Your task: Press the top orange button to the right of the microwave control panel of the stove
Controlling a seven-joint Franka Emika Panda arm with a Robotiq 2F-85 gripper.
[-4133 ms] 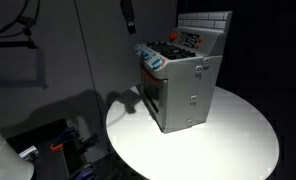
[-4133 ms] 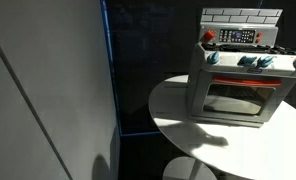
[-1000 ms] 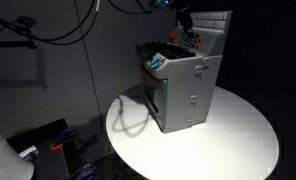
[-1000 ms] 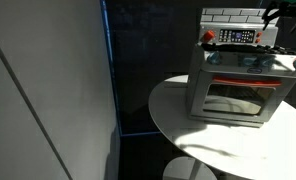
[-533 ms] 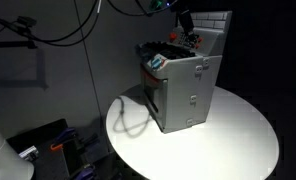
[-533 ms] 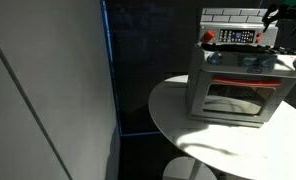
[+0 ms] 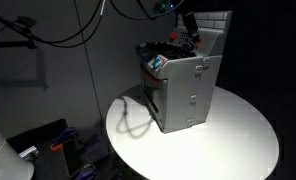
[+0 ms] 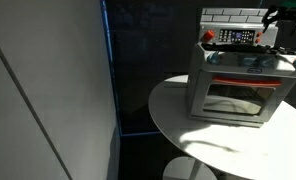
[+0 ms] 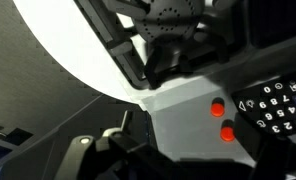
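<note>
— Where is the gripper [image 7: 190,27]?
— It hovers over the back corner of the stove [image 7: 188,90]. Nothing shows in its grasp, and it stands fully open.
— What is the risk?
— The orange buttons [image 9: 217,107] sit close together beside the keypad [image 9: 278,105]. A slight drift would likely press the wrong one, or a key. The wrist view may be inverted, so "top" is easily misjudged.
— Any obstacles?
— None seen. The stove stands on a white table [image 7: 238,140], and the cables [image 7: 48,35] hang well apart.
</note>
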